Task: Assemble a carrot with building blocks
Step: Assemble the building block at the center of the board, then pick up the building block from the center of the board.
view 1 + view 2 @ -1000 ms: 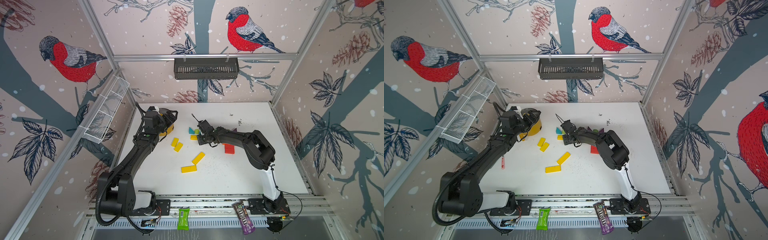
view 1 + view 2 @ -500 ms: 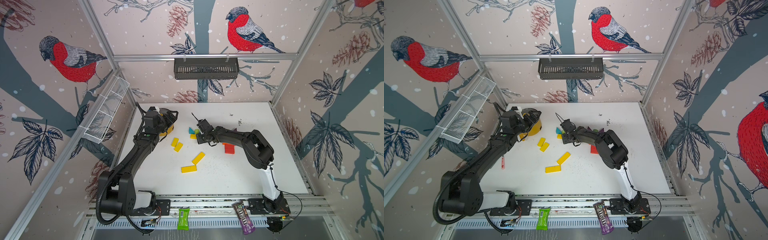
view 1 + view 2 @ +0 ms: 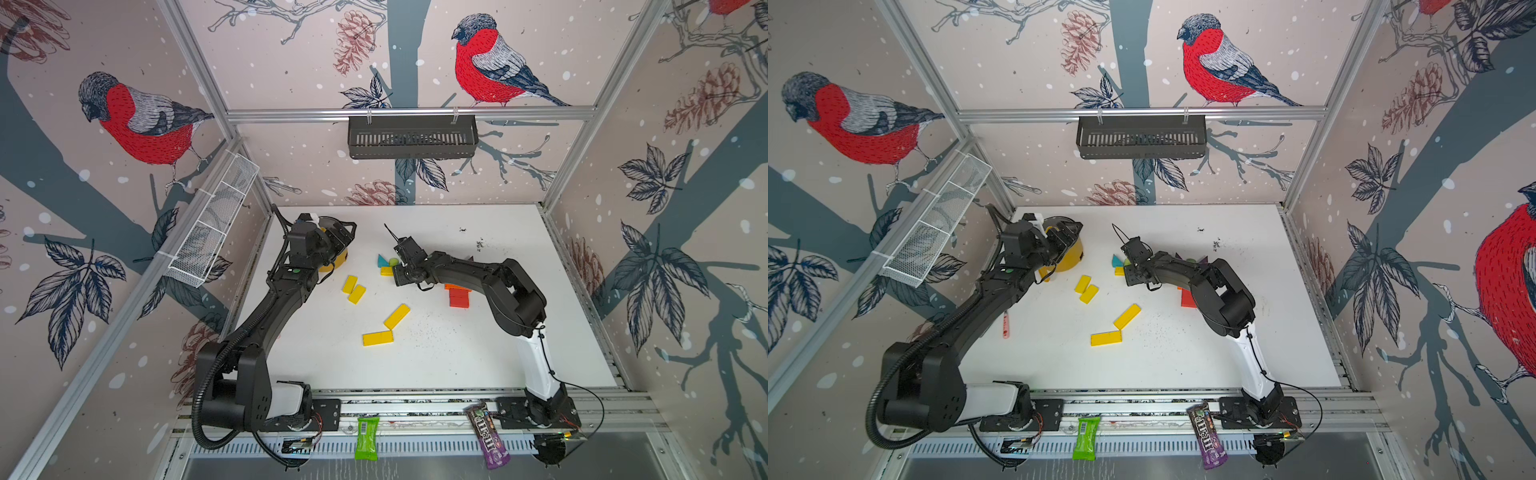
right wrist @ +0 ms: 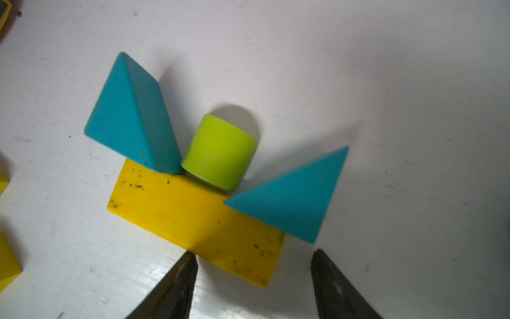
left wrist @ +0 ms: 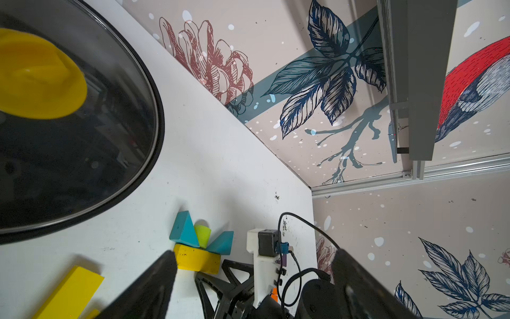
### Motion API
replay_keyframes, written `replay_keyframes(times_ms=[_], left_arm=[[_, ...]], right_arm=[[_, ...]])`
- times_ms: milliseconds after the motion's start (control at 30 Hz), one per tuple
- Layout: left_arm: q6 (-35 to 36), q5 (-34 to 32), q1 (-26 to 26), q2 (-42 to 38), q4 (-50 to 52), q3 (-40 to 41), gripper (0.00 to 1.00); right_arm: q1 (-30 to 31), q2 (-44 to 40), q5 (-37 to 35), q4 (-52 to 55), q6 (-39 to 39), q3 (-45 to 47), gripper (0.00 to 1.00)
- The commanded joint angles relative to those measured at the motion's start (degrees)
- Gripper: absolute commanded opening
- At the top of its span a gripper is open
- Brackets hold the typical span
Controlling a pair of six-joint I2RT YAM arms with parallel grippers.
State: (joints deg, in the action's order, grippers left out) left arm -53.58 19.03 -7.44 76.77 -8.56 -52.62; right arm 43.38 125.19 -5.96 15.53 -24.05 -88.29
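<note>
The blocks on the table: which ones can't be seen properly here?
- Orange blocks: both top views, mostly covered by the right arm.
- Purple triangles: a top view, only tips peek past that arm.
- Yellow block: right wrist view, cut off by the edge.

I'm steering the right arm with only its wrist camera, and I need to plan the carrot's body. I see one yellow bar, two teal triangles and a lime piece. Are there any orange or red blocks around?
Observer: Yes. Red blocks and an orange block lie partly under the right arm's forearm, as both top views show.
Operator: Are there more yellow bars?
Observer: Four loose yellow bars lie on the table between the arms.
Operator: Is the left arm in my way?
Observer: No. The left gripper hovers open by the yellow pot, apart from your blocks.
</note>
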Motion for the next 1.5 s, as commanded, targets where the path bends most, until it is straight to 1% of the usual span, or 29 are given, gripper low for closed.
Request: replay_keyframes(times_ms=[0, 467, 567, 667, 800, 867, 967, 1067, 1133, 1200, 1333, 1400, 1467], left_arm=[[-0.2, 0.0, -0.1, 0.0, -1.9, 0.0, 0.89], [-0.4, 0.2, -0.2, 0.0, -2.1, 0.0, 0.89], [-0.4, 0.2, -0.2, 0.1, -2.0, 0.1, 0.89], [-0.9, 0.5, -0.1, 0.1, -2.2, 0.1, 0.89], [-1.8, 1.3, -1.1, 1.0, -3.2, 0.8, 0.89], [-1.8, 1.4, -2.9, 2.0, -3.1, 0.7, 0.89], [-0.7, 1.1, -8.0, 4.2, -2.1, 0.1, 0.89], [0.3, 3.3, -12.4, 8.2, 0.6, -2.0, 0.89], [0.0, 5.7, -13.6, 11.0, 2.0, -3.6, 0.90], [-1.1, 7.7, -13.7, 12.7, 1.8, -3.8, 0.90], [-0.5, 6.6, -13.6, 12.9, 2.8, -4.2, 0.90], [0.3, 5.5, -13.3, 12.5, 4.0, -4.2, 0.91], [0.7, 5.3, -12.5, 12.4, 4.4, -4.2, 0.91]], right_arm=[[0.2, 0.5, 0.4, 1.1, -0.9, -0.2, 0.68], [0.0, 0.4, 0.3, 1.8, -0.4, -0.8, 0.69], [0.6, -1.7, 0.0, 1.9, 0.1, 0.2, 0.69], [1.6, -5.6, -1.4, 2.8, 1.4, 1.7, 0.72], [3.3, -11.8, -3.5, 3.7, 3.9, 6.3, 0.79], [4.2, -15.1, -4.5, 4.0, 5.1, 9.3, 0.83], [5.5, -20.8, -6.5, 4.4, 5.6, 14.8, 0.86], [6.3, -27.2, -8.0, 3.5, 5.1, 21.1, 0.90], [6.2, -31.1, -7.1, 2.2, 4.4, 25.3, 0.95], [6.8, -33.5, -5.9, 1.1, 4.0, 28.4, 0.96], [10.8, -34.4, -3.0, -0.1, 5.6, 30.6, 0.92], [12.7, -33.0, -0.9, 0.0, 7.3, 29.7, 0.92], [14.1, -31.0, -0.2, 0.0, 8.8, 28.5, 0.94]])
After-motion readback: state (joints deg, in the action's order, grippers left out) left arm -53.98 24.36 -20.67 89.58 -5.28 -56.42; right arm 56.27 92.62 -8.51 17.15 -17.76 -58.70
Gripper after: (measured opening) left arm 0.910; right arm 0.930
